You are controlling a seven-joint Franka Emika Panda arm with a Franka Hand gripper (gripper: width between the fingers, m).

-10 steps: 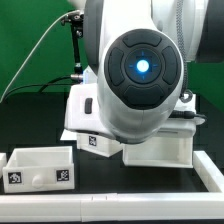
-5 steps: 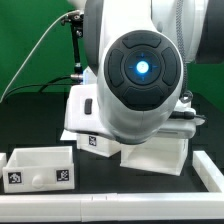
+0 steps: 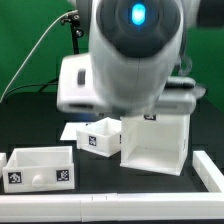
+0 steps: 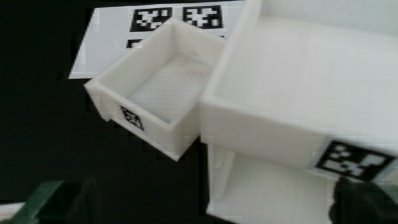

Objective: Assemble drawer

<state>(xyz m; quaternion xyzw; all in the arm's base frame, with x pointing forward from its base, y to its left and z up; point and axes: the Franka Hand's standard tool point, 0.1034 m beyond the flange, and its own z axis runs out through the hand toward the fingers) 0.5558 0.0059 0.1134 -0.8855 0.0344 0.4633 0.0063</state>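
Observation:
The white cube-shaped casing (image 3: 155, 142) stands at the exterior view's right, its open side towards the camera. In the wrist view the casing (image 4: 294, 85) carries a tag on a side face. One small tray (image 3: 97, 135) with a tag lies close against the casing's left side; in the wrist view this tray (image 4: 164, 85) is open and empty. The second tray (image 3: 40, 168) with two tags sits at the front left. My gripper (image 4: 210, 206) hangs above the casing's edge, its dark fingers (image 4: 50, 205) wide apart, holding nothing. In the exterior view the arm hides the gripper.
The marker board (image 4: 169, 22) lies flat beyond the tray. A white rail (image 3: 110, 210) runs along the table's front edge. A dark stand with a cable (image 3: 75, 45) rises at the back left. The arm's body (image 3: 135, 60) fills the upper middle.
The arm has risen and pulled back, uncovering the casing and the tray beside it. The front-left tray has not moved.

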